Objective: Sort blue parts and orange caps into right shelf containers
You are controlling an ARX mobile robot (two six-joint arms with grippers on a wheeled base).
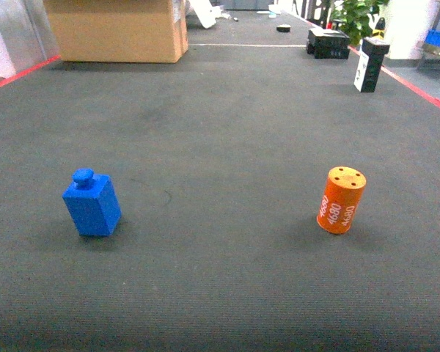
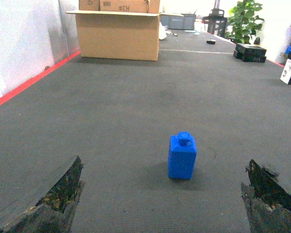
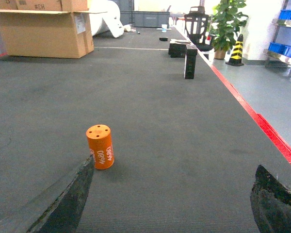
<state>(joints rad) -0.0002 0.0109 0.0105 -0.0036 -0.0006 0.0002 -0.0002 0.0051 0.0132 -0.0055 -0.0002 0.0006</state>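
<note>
Blue part (image 1: 92,204): upright, lower left of head view, on dark surface (image 1: 220,132).
Orange cap (image 1: 341,199): upright, lower right, "4680" printed on side.
Left pincer (image 2: 165,204): fingers wide apart, empty; tips cut off by frame bottom.
Right pincer (image 3: 169,204): apart, empty; left finger (image 3: 68,199) just beside cap.
Containers: blue crates (image 3: 287,14) cropped at upper right edge.

Left pincer (image 2: 162,199) and right pincer (image 3: 172,204) both low, level, fingers spread wide apart, nothing between them.

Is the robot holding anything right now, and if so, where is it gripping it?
Nothing is held. Both claws are open; the blue part and orange cap stand untouched on the dark floor.
</note>
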